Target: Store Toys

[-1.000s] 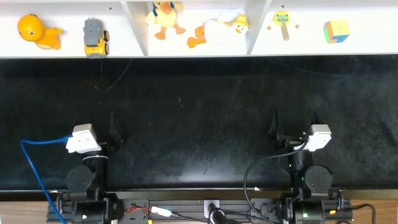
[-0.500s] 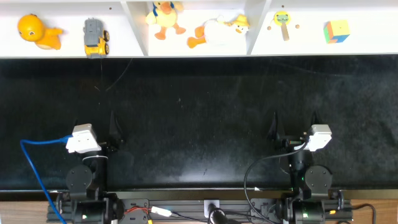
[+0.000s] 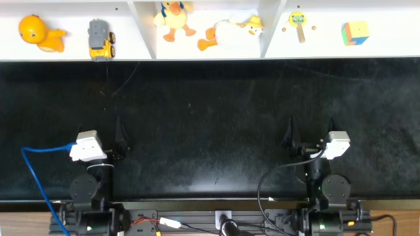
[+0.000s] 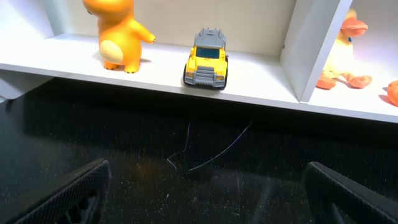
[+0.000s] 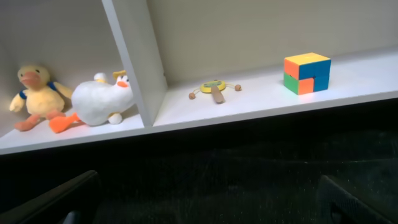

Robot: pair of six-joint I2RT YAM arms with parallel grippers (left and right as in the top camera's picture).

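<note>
Toys are stored along the white shelf point(image 3: 197, 54) at twelve o'clock. An orange dinosaur-like figure point(image 3: 39, 33) and a yellow truck point(image 3: 100, 39) are seen at eleven o'clock, a yellow plush duck point(image 3: 174, 18) and a white plush bird point(image 3: 230, 33) in the middle compartment, and a rattle point(image 3: 298, 23) and a colour cube point(image 3: 354, 33) at one o'clock. The left gripper point(image 3: 100, 136) at seven o'clock and the right gripper point(image 3: 310, 134) at five o'clock are held spread wide over the black mat point(image 3: 210, 118).

The left arm point(image 3: 88, 190) sits folded low over its base at 7 o'clock of the top view, and the right arm point(image 3: 325, 187) sits the same way at 5 o'clock. Both point toward 12 o'clock. The left gripper point(image 3: 100, 131) has its fingers spread wide apart, and the right gripper point(image 3: 310, 131) is spread just as wide.
</note>
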